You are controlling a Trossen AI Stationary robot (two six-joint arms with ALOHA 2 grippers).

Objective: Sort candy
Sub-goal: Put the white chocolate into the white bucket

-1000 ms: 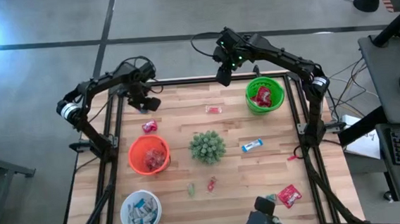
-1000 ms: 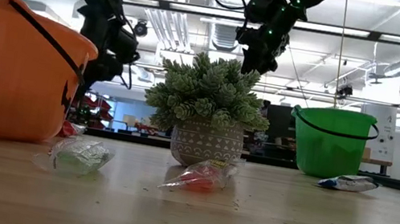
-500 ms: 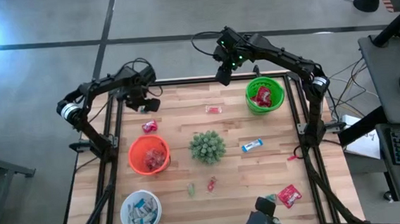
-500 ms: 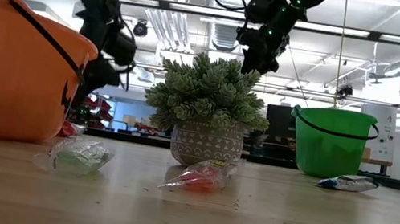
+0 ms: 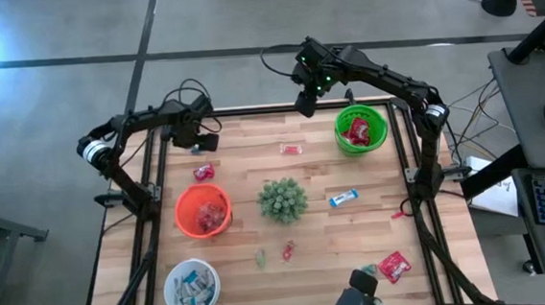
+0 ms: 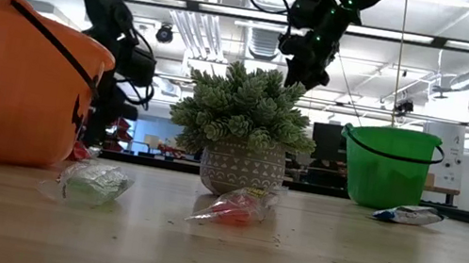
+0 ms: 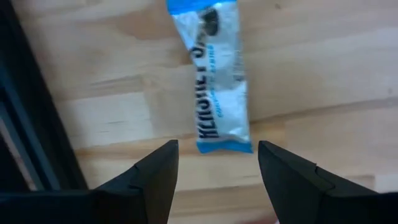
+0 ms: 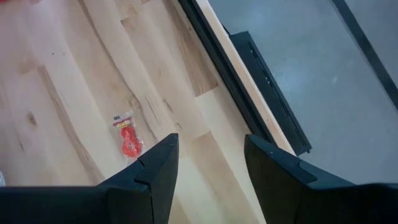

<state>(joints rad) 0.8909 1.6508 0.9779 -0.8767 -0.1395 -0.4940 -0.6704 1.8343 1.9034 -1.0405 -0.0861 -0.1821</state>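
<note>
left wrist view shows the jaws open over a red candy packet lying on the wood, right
Not quite. The left wrist view shows the left gripper with its jaws open over a blue-and-white candy bar, not a red packet. It does lie flat on the wooden table.

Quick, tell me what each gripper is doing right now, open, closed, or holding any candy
Left gripper: open, empty, above a blue-and-white candy bar on the table.
Right gripper: open, empty, raised near the table's far edge, a red candy below.
</note>
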